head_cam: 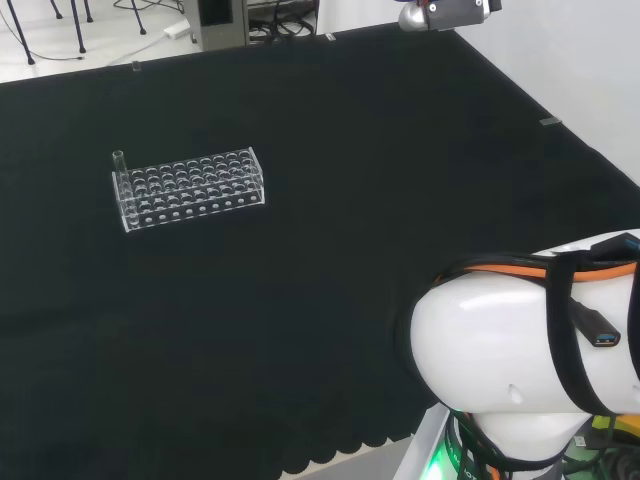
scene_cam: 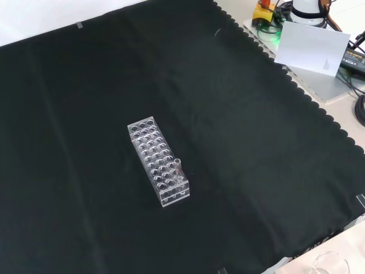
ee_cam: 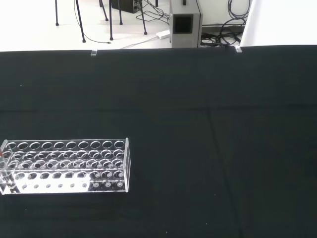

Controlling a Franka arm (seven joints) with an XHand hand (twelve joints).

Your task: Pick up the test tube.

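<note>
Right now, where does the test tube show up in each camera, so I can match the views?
Head view: test tube stands upright at the left end of the clear rack, left of centre.
Front view: test tube stands near the rack's near end, at its right side, centre of the cloth.
Wrist view: tube stands at the picture's edge, at one end of the rack.
Shared landmark: the rack.

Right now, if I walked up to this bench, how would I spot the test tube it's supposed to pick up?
Look at the black cloth covering the bench and find the clear plastic rack full of round holes, standing alone near its middle. The test tube stands upright in a corner hole at one end of that rack. It is the one thing poking above the rack's top; the other holes look empty.
</note>
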